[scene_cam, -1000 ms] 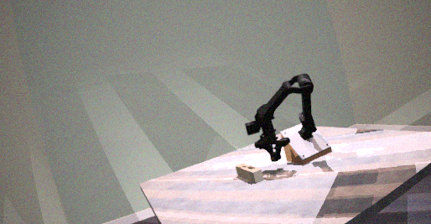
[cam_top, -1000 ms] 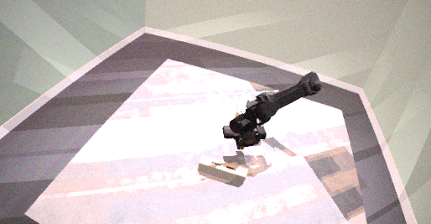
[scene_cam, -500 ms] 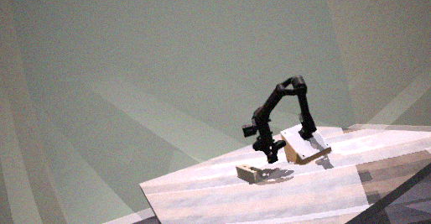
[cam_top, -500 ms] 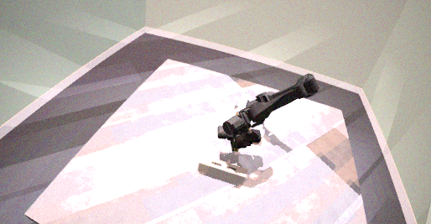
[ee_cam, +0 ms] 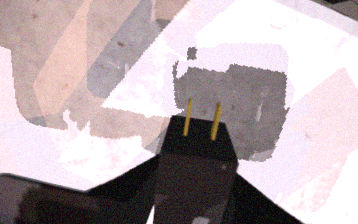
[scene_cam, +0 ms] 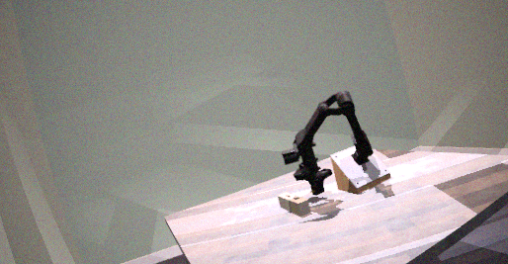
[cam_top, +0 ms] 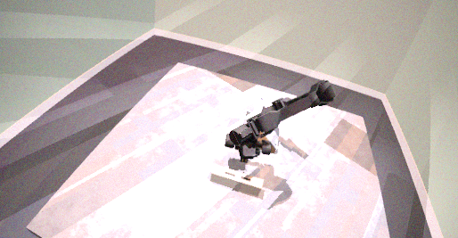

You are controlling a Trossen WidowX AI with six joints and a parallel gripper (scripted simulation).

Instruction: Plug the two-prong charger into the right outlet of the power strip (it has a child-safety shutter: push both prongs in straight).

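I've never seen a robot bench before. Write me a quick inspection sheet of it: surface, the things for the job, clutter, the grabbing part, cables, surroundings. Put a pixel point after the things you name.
Surface: pale, patchy wood-look table top [cam_top: 134,158] [scene_cam: 237,234], crossed by shadows and bright glare.
Job's things: power strip [cam_top: 236,185] [scene_cam: 295,206], pale and box-like, resting on the table; black charger [ee_cam: 197,170], its two brass-coloured prongs bare, not plugged in.
Clutter: nothing seen.
Pincer [cam_top: 244,160] [scene_cam: 317,193]: shut on the charger, near the strip.
Cables: nothing seen.
Surroundings: plain grey-green walls; a wedge-shaped block with a white sloping top [scene_cam: 368,176] under the arm's foot.
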